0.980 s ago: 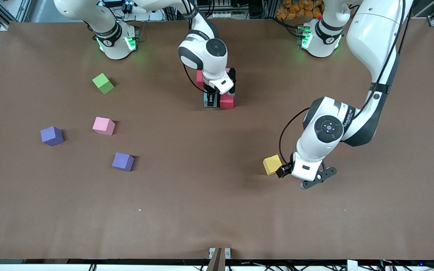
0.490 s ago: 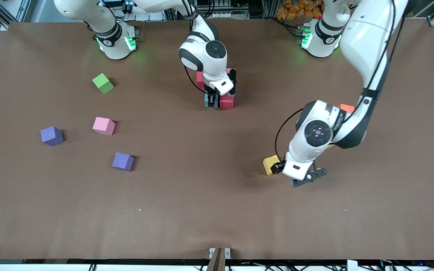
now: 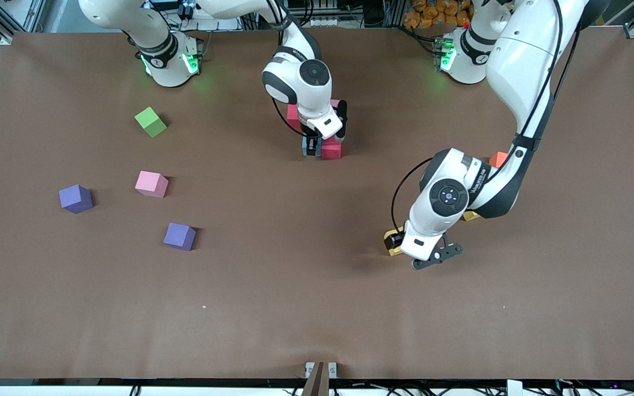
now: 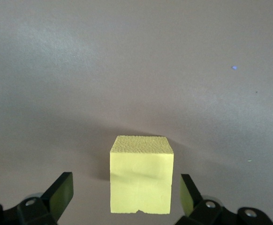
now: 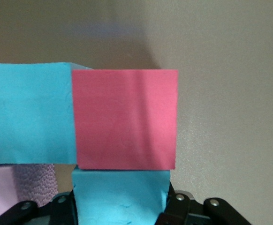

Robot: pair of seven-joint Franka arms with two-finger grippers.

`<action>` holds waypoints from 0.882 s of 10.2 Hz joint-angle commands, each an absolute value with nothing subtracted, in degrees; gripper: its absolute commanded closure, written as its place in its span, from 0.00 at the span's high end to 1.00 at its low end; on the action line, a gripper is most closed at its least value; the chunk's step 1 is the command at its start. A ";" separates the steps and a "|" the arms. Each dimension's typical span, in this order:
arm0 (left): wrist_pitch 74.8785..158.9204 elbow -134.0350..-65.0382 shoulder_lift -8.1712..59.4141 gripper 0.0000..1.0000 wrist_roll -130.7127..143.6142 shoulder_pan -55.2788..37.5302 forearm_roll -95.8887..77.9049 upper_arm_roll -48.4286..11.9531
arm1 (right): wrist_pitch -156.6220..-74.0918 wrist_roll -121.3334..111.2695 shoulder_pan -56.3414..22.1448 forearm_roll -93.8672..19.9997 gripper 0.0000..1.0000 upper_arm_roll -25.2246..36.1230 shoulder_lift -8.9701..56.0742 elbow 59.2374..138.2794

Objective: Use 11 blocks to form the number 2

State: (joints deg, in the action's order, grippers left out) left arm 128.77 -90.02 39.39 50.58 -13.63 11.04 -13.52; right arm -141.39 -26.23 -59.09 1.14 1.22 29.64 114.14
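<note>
While the left pincer (image 4: 122, 199) hangs spread astride the yellow block (image 4: 141, 174) on the counter (image 3: 295, 308) | block centred between fingers | right pincer (image 5: 120, 206) pinches teal block (image 5: 120, 197) at red block (image 5: 125, 119).

Left end effector (image 4: 122, 194) wide apart.

Loose blocks (image 3: 151, 183) scattered; started number 2 (image 3: 332, 148) mid-table

Matte, foam-like yellow block (image 4: 141, 173) with pebbled top; smooth matte brown tabletop (image 3: 295, 286).
</note>
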 commanded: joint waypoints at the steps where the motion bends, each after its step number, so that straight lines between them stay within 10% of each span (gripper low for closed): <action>1: 128.41 -88.51 40.43 1.00 49.22 -14.50 9.40 -12.83 | -141.77 -26.02 -59.59 0.09 1.00 1.23 30.15 113.82; 9: 129.20 -86.66 43.33 1.00 48.60 -15.56 9.58 -12.74 | -133.43 -26.10 -58.01 -0.35 1.00 1.23 22.16 114.43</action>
State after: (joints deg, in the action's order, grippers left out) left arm 129.03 -88.28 42.24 50.46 -14.78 11.02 -13.52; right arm -135.40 -26.16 -58.90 0.78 1.39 25.08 113.53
